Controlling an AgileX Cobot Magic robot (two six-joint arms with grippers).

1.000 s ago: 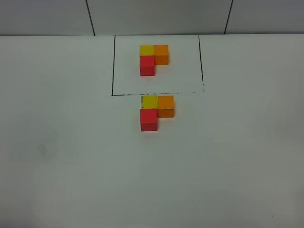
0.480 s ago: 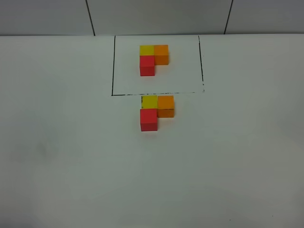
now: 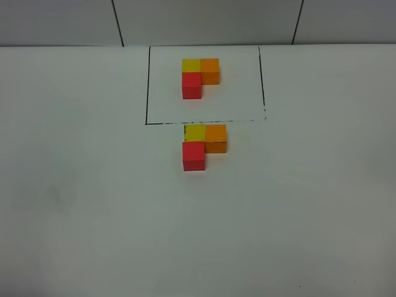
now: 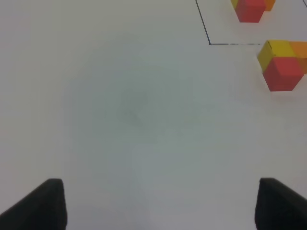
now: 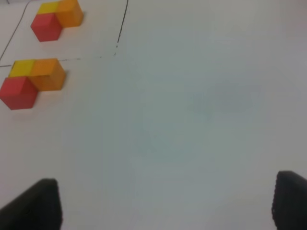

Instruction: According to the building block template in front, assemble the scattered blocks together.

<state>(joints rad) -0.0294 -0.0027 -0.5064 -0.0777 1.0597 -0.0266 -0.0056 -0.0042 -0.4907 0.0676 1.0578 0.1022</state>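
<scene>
Scattered blocks (image 3: 203, 146) are seen assembled into an L on the white table (image 3: 93, 204), just outside the near edge of the black-lined rectangle (image 3: 146, 86): the yellow cube (image 3: 195, 132) is set at the corner, the orange cube (image 3: 216, 137) is placed touching it at 3 o'clock, and the red cube (image 3: 193, 154) is placed touching it at 6 o'clock. The yellow cube's far edge is seen to lie about on the rectangle's near line. The building block template (image 3: 199, 77) is found at 12 o'clock from this cluster, inside the rectangle, with the same colours laid in the same arrangement. Neither arm is caught by the high view. In the left wrist view the left gripper (image 4: 160, 203) is shown with its two dark fingertips (image 4: 41, 203) set wide apart over bare table; nothing is held or touched. The loose cluster and the template are cut off at that picture's edge, so only part of the orange cubes is visible there. In the right wrist view the right gripper (image 5: 165, 203) is likewise shown spread wide, nothing being gripped between its fingers (image 5: 36, 203), and both clusters are seen well apart from it. Only the tips of each gripper's fingers are shown, blurred and cropped by the frame.
</scene>
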